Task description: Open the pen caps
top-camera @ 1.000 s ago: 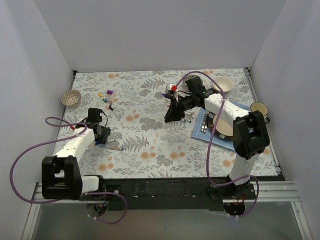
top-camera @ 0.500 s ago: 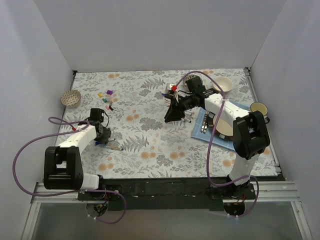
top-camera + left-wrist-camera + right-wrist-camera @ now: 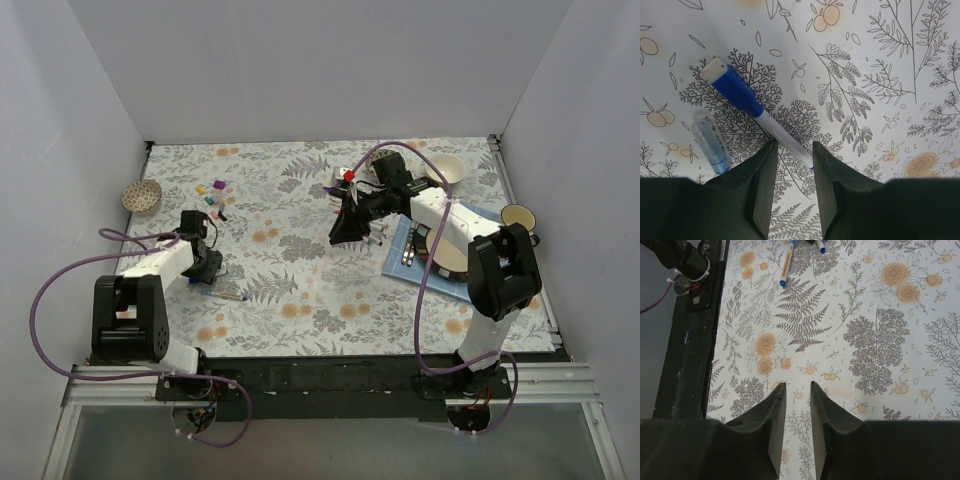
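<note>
One left gripper [image 3: 793, 146] low, astride pen [image 3: 747, 102] (parted)

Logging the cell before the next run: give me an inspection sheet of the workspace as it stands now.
Surface: floral tablecloth, flat, no spills seen.
Job's things: loose pen caps clustered far left; blue-and-white pen lying flat, with a clear cap beside it, not touching.
Clutter: patterned bowl, cream bowl, mug, blue mat bearing a plate and cutlery.
Grippers: left gripper open, straddling the pen's tip; right gripper narrowly open, nothing between.
Cables: purple cables loop off both arms.
Surroundings: white walls; nothing else seen.
</note>
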You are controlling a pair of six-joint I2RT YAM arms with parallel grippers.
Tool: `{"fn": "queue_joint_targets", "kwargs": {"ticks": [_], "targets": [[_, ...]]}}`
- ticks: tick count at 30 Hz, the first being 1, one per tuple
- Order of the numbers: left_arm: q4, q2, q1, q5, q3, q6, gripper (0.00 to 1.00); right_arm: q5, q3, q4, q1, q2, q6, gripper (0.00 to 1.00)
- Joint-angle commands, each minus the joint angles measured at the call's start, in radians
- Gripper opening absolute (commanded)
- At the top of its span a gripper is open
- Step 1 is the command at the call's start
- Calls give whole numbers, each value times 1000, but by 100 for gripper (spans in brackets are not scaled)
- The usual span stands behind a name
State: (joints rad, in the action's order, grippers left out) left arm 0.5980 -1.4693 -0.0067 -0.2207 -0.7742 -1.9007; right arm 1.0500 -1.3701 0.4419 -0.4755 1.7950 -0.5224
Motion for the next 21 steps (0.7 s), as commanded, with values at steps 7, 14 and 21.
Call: {"fn": "queue_joint_targets", "kwargs": {"ticks": [7,14,21], "targets": [[31,-109,48,44,-36,20,28,15,8,-26,-2,-62,4,32],[40,-193,50,110,-76,52,16,18,14,-32,-3,-75,9,32],[13,-200,48,213,-105,115,3,21,20,-43,-2,-89,10,32]]}}
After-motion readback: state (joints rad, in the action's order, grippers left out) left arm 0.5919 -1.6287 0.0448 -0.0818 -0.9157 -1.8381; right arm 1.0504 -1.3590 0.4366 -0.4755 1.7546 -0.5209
